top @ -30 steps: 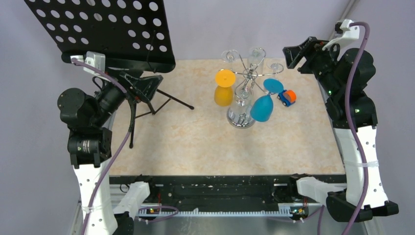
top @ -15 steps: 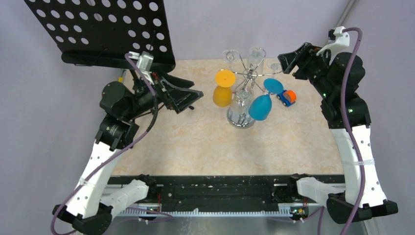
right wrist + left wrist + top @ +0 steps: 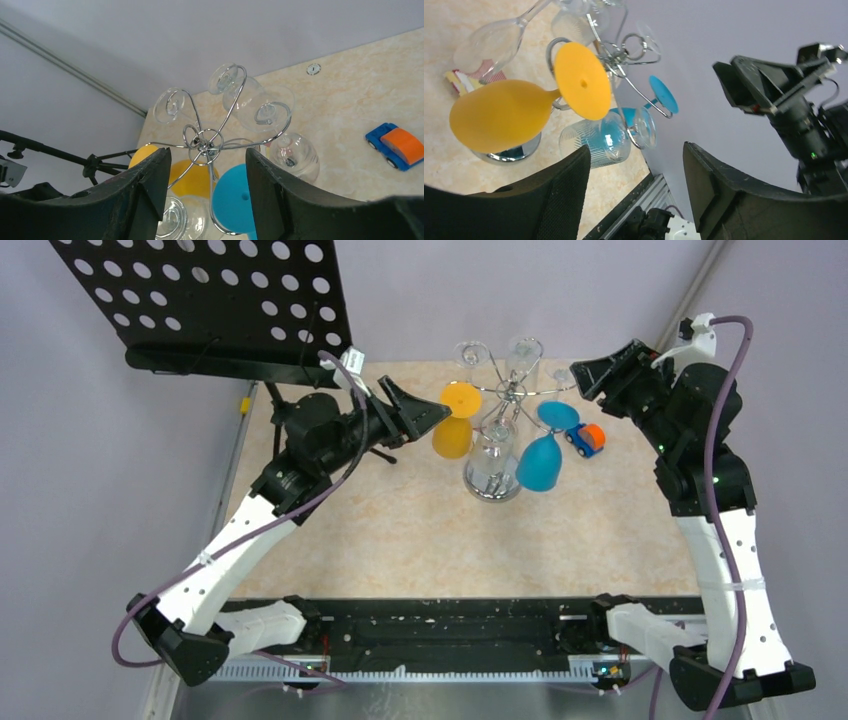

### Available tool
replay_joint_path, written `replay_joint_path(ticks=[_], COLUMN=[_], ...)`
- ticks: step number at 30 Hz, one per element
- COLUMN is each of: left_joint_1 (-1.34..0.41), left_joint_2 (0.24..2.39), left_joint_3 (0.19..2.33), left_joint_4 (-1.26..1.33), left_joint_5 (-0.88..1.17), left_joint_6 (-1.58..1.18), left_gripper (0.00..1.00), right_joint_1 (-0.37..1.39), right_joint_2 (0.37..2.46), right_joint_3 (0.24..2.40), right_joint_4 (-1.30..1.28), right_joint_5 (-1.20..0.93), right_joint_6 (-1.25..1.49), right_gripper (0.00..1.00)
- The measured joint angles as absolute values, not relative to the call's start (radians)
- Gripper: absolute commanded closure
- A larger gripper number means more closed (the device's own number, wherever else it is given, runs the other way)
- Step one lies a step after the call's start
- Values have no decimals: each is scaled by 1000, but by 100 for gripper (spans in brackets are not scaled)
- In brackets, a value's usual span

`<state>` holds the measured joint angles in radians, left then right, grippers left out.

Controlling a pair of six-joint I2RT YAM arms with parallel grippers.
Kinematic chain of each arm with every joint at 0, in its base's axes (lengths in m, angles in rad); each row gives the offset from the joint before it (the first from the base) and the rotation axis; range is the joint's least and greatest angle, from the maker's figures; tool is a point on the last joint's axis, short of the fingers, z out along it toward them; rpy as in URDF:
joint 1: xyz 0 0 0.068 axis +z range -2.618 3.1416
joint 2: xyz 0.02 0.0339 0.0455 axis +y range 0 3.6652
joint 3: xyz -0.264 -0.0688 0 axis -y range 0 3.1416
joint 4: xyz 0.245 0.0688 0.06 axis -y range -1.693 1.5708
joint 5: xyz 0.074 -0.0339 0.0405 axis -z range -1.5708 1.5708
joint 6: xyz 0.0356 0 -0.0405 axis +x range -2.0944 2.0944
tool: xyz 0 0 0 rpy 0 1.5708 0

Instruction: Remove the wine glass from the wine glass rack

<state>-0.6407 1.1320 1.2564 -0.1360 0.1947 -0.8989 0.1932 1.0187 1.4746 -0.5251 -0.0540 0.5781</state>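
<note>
The chrome wine glass rack (image 3: 492, 483) stands at the back middle of the table, with curled arms spreading from its hub (image 3: 202, 142). An orange wine glass (image 3: 455, 425), a blue wine glass (image 3: 538, 462) and several clear glasses (image 3: 495, 445) hang from it upside down. My left gripper (image 3: 425, 410) is open and empty just left of the orange glass, whose foot (image 3: 581, 82) and bowl (image 3: 499, 120) fill the left wrist view. My right gripper (image 3: 590, 375) is open and empty above the rack's right side, with the blue glass foot (image 3: 232, 197) between its fingers' line of sight.
A black perforated music stand (image 3: 210, 310) on a tripod stands at the back left, behind my left arm. A small blue and orange toy car (image 3: 587, 438) lies right of the rack, under my right gripper. The back wall is close behind the rack.
My left arm has swung from the music stand at the far left across to the orange glass on the rack. My right gripper has shifted only slightly.
</note>
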Motion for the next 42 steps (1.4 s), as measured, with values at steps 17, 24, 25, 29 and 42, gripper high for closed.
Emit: replay_joint_path(ticks=[17, 24, 25, 29, 42], left_joint_1=[-751, -787, -790, -795, -803], left_joint_2=[1192, 1192, 1192, 1187, 1133], left_joint_3=[1234, 1206, 1206, 1206, 1225], left_joint_4=[-125, -70, -70, -70, -98], left_joint_5=[-224, -230, -231, -238, -204], left_joint_6=[-970, -945, -940, -921, -828], left_gripper=[39, 35, 34, 33, 33], right_joint_1=[193, 193, 193, 193, 193], right_joint_2=[983, 968, 968, 968, 972], right_joint_3=[1418, 1418, 1418, 1418, 1418], right_joint_4=[-568, -570, -570, -572, -570], right_joint_5=[-81, -79, -78, -76, -84], right_joint_6=[676, 676, 676, 676, 675], right_gripper=[48, 48, 48, 48, 48])
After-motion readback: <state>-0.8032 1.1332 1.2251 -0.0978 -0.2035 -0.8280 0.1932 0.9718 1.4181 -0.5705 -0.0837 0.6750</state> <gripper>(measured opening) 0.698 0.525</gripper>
